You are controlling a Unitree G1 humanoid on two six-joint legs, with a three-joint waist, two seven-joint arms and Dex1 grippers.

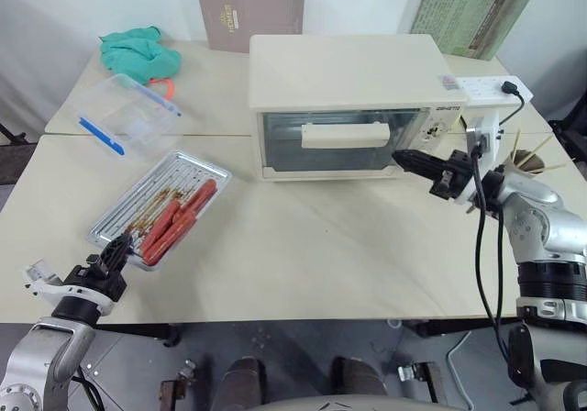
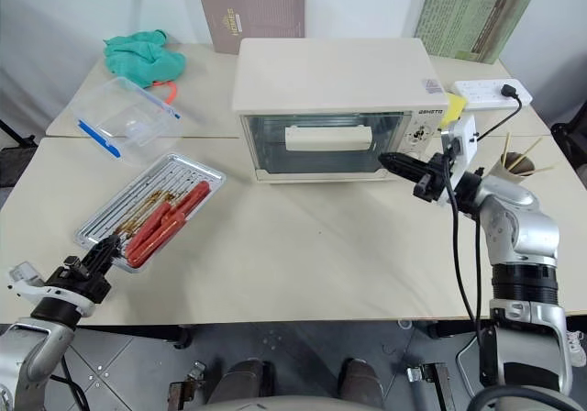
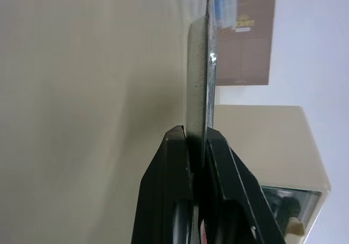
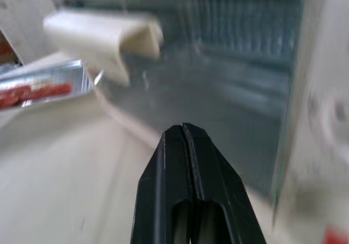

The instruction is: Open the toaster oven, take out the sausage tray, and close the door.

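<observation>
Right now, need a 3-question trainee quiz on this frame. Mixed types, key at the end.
1. True or false: the door of the oven is shut.
2. Which gripper is clamped on the tray rim? A) left B) right C) neither
3. Fill in: the right gripper is shut and points at the oven's ____.

Key
1. True. The glass door stands upright against the oven front, handle facing out.
2. A. The left gripper pinches the tray's near corner; the left wrist view shows the metal edge between its fingers.
3. Front; it holds nothing, and the sausages lie in the tray out on the table.
</observation>
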